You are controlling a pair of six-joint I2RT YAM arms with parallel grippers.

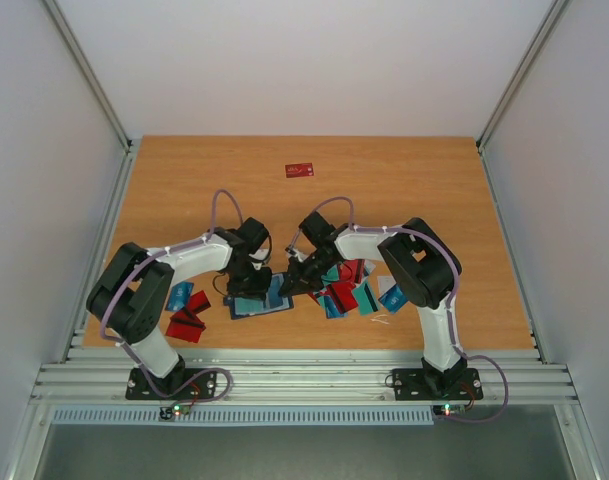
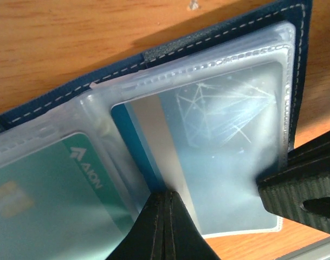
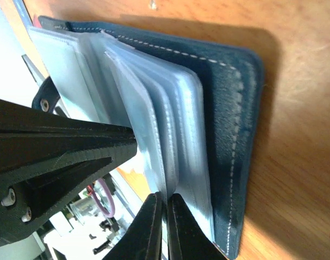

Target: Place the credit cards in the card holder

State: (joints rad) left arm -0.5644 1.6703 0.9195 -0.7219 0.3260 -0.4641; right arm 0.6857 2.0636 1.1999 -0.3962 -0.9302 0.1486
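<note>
Credit cards lie in a loose heap of red, teal and blue on the tabletop in front of the right arm. A smaller group sits near the left arm's elbow, and one red card lies alone, well apart toward the far edge. The card holder lies open on the tabletop between the two arms, near the front edge, with its navy cover down and its clear plastic sleeves fanned upward.

In the left wrist view, a teal card fills one sleeve and a blue card with a grey stripe fills the sleeve beside it. The left gripper has its fingers pressed together at the near edge of the blue card's sleeve. Whether any plastic is caught between them cannot be told.

The right gripper comes in from the other side. Its fingers are nearly together, pinching the edge of one clear sleeve in the fanned stack, close beside the left gripper.
</note>
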